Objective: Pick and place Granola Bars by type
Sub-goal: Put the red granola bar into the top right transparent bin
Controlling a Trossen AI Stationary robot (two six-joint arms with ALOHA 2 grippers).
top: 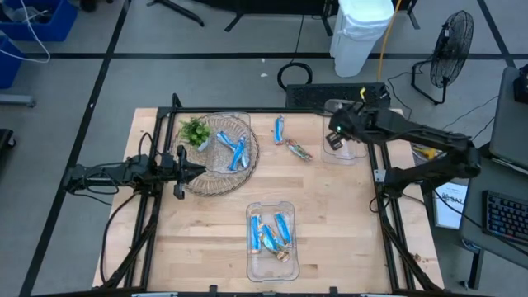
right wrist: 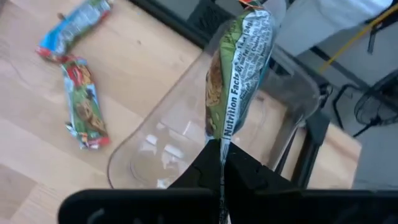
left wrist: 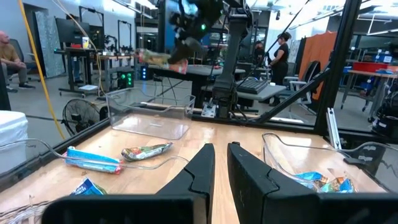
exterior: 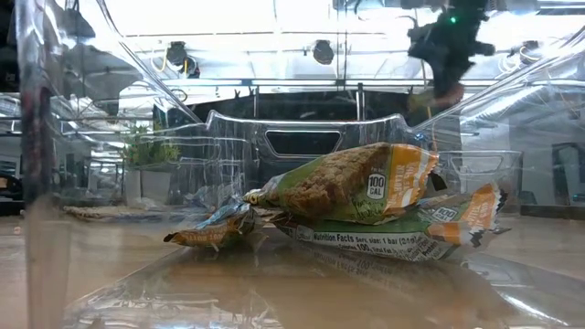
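My right gripper [right wrist: 222,162] is shut on a green-and-tan granola bar [right wrist: 239,74] and hovers above an empty clear container [top: 351,153] at the table's far right. My left gripper [left wrist: 221,163] is shut and empty, and waits by the near-left rim of the wicker basket [top: 216,183]. The basket holds blue bars [top: 237,152] and a small green plant [top: 194,130]. A blue bar [top: 279,129] and a green-and-red bar [top: 299,150] lie flat on the wood. A clear tray [top: 289,206] near the near edge holds several blue bars and tan-green ones [exterior: 352,183]. My right gripper pinches the green-and-tan bar by the flat crimped seam at one end [right wrist: 222,142], between its two fingers. The fingers come from above, pointing down. The bar is lifted clear and hangs below them, lengthwise, over the open mouth of the clear container [right wrist: 180,124].
Bare wood lies between the basket, the clear tray and the far-right container. Black frame posts [top: 388,214] stand along the table's left and right sides. Off the table are a fan [top: 452,45], a white bin [top: 363,29] and a desk with a keyboard [top: 503,216]. People show far behind.
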